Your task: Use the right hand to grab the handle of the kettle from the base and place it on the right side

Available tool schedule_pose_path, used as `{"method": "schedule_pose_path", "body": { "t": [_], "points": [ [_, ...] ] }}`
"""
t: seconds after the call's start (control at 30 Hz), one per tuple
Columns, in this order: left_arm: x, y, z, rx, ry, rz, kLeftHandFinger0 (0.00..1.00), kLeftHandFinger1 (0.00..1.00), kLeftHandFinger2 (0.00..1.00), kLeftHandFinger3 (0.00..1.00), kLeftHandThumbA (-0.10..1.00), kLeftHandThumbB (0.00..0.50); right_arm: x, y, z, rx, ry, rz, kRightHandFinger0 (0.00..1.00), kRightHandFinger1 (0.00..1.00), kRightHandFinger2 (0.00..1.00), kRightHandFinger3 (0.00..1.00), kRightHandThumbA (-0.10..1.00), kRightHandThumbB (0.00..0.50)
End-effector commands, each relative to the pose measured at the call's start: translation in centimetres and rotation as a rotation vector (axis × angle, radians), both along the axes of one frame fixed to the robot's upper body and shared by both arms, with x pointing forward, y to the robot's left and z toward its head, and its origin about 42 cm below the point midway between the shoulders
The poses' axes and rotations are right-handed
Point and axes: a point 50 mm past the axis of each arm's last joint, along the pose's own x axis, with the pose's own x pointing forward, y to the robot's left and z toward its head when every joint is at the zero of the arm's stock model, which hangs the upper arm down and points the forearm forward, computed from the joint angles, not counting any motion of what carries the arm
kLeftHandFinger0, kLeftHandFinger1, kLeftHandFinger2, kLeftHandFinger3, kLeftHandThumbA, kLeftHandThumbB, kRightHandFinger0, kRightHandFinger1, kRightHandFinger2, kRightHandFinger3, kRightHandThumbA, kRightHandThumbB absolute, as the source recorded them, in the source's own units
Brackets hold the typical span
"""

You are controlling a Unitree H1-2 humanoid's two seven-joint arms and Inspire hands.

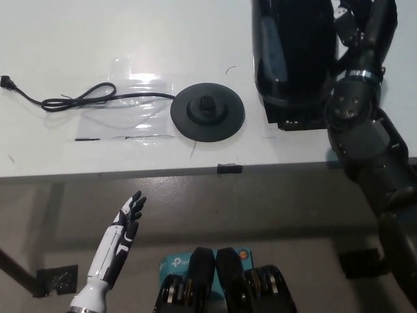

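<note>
kettle [291,55] handle inside right hand [357,26] fingers

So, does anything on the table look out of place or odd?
Nothing looks wrong. The kettle stands upright, right of the empty base, over a black mat. The cord lies loosely coiled beside clear tape on the table.

Right hand [357,26] grips kettle [293,55], right of base [207,112]

Legible text: partial white lettering "TP-L" on the teal cardboard box [174,264] at the bottom edge, largely hidden. No other markings can be read.
</note>
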Motion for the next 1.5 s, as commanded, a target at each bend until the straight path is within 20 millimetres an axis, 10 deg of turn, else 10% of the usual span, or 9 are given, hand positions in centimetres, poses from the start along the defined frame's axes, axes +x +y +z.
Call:
{"method": "schedule_pose_path", "body": {
  "t": [0.0,0.23,0.47,0.5,0.53,0.63,0.73,1.33,1.47],
  "points": [
    [0.1,0.6,1.0,0.002,-0.065,-0.013,1.0,1.0,1.0,1.0,1.0,0.5,0.5,-0.8,5.1,0.008,-0.198,0.004,0.0,0.02,0.46,0.43,-0.1,0.108],
    [-0.3,0.6,1.0,0.005,-0.064,-0.011,1.0,1.0,1.0,1.0,1.0,0.5,0.2,-1.0,2.7,-0.03,-0.154,-0.041,0.0,0.0,0.39,0.39,-0.1,0.108],
    [-0.2,0.7,0.9,-0.002,-0.056,-0.009,1.0,1.0,1.0,1.0,1.0,0.5,-0.2,-2.5,1.0,-0.017,-0.116,-0.049,0.0,0.08,0.54,0.62,-0.1,0.113],
    [-0.3,0.7,0.9,0.002,-0.054,-0.009,1.0,1.0,1.0,1.0,1.0,0.5,-0.2,-2.8,0.6,0.002,-0.093,-0.027,0.04,0.17,0.61,0.66,-0.1,0.141],
    [-0.3,0.8,0.9,0.002,-0.054,-0.006,1.0,1.0,1.0,1.0,1.0,0.5,0.0,-3.2,-0.1,0.04,-0.035,0.034,0.42,0.59,0.95,0.95,0.08,0.174],
    [-0.4,0.9,0.9,0.002,-0.058,-0.003,1.0,1.0,1.0,1.0,1.0,0.5,0.1,-3.4,-0.8,0.065,0.025,0.137,0.79,0.99,1.0,1.0,0.35,0.365],
    [-0.4,1.0,0.9,-0.004,-0.057,0.006,1.0,1.0,1.0,1.0,1.0,0.5,-0.1,-3.9,-1.9,0.019,0.072,0.208,1.0,1.0,1.0,1.0,0.5,0.422],
    [-0.3,1.6,0.9,0.006,-0.063,0.026,1.0,1.0,1.0,1.0,1.0,0.5,-4.6,-7.5,-4.7,-0.031,0.065,0.441,1.0,1.0,1.0,1.0,0.66,0.468],
    [-0.5,1.7,0.8,0.005,-0.057,0.03,1.0,1.0,1.0,1.0,1.0,0.5,-6.4,-7.8,-4.6,-0.022,0.041,0.486,1.0,1.0,1.0,1.0,1.0,0.497]
  ]
}}
